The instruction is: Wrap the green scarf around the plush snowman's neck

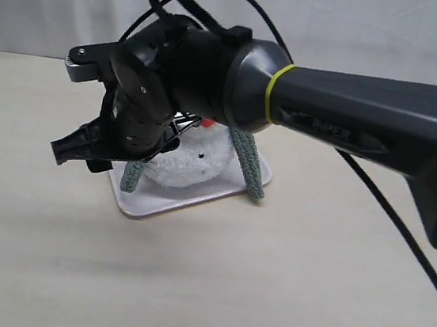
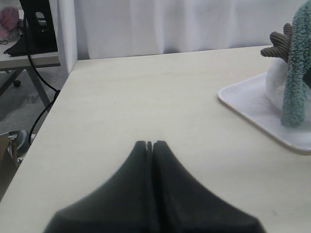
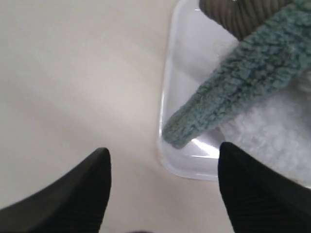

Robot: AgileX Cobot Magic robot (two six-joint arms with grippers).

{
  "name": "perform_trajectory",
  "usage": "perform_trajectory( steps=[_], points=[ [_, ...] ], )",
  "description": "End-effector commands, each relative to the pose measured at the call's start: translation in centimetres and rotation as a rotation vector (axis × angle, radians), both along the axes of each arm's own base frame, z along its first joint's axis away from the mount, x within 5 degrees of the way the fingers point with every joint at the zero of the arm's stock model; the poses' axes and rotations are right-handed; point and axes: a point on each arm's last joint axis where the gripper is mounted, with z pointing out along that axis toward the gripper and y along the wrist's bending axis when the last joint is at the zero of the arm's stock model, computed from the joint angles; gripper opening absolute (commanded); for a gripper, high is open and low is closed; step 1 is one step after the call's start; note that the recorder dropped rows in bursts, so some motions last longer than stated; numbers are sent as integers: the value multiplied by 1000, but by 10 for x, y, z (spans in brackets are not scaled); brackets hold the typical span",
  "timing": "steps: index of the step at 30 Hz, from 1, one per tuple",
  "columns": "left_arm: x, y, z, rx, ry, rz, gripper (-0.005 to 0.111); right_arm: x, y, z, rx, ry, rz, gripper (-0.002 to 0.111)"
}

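Right gripper (image 3: 165,148) spread, empty, over tray (image 3: 167,87) rim beside hanging end of green scarf (image 3: 233,92). Scarf draped over plush snowman (image 1: 190,168); 2 ends uncrossed, wrap likely unfinished. Left gripper (image 2: 149,144) pressed together, idle, well apart.

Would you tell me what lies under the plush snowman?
The plush snowman sits on a white tray; both ends of the green scarf hang toward it. The right arm hides the snowman's neck.
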Motion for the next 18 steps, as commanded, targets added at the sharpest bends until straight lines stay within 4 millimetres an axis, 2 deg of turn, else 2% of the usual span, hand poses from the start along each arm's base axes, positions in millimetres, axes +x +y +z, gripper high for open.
perform_trajectory(
  steps=[1,4,9,18],
  points=[
    [0,0,0,-3,-11,2,0,12,-7,-8,-55,-62,-104,61],
    [0,0,0,-3,-11,2,0,14,-7,-9,-49,-78,-126,61],
    [0,0,0,-3,-11,2,0,17,0,-7,54,-101,-144,61],
    [0,0,0,-3,-11,2,0,22,0,-38,-5,-69,-192,61]
  ],
)
